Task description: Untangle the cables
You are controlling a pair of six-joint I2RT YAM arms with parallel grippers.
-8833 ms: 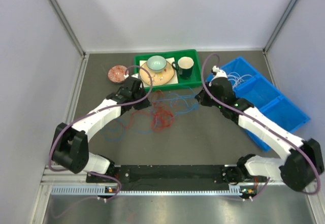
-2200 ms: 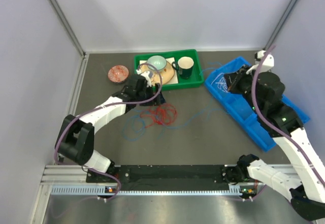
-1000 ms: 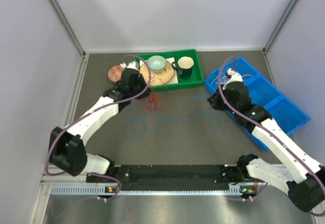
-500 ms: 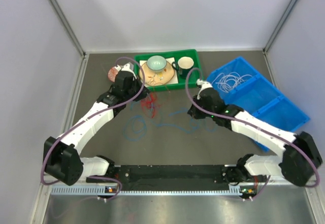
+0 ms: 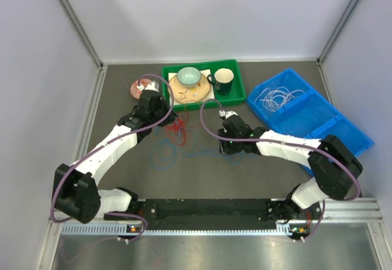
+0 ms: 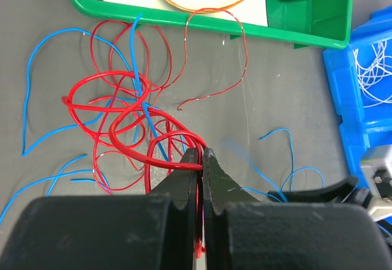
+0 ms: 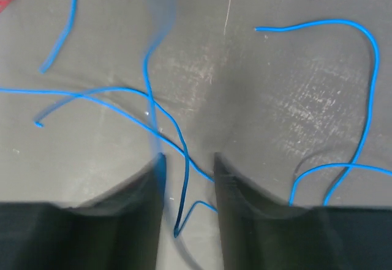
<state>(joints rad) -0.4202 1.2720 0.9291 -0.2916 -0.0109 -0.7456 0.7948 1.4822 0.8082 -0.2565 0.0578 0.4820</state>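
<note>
The red cable (image 5: 179, 127) lies in loose loops on the dark table in front of the green tray (image 5: 229, 100). My left gripper (image 5: 165, 122) is shut on one of its loops; the left wrist view shows the red cable (image 6: 116, 129) pinched between the tips of the left gripper (image 6: 201, 153). The blue cable (image 5: 164, 153) sprawls across the table's middle, partly under the red one (image 6: 144, 108). My right gripper (image 5: 228, 149) is open low over it, with a blue strand (image 7: 182, 178) between its fingers (image 7: 144, 190). The white cable (image 5: 278, 95) lies coiled in the blue bin (image 5: 343, 132).
The green tray holds a wooden plate with a bowl (image 5: 189, 75) and a dark mug (image 5: 223, 78). A small pink dish (image 5: 141, 87) sits left of the tray. The blue bin's edge shows in the left wrist view (image 6: 361, 117). Grey walls enclose the table.
My right arm has swung left and down to the blue cable. My left gripper holds the red cable, shifted slightly.
</note>
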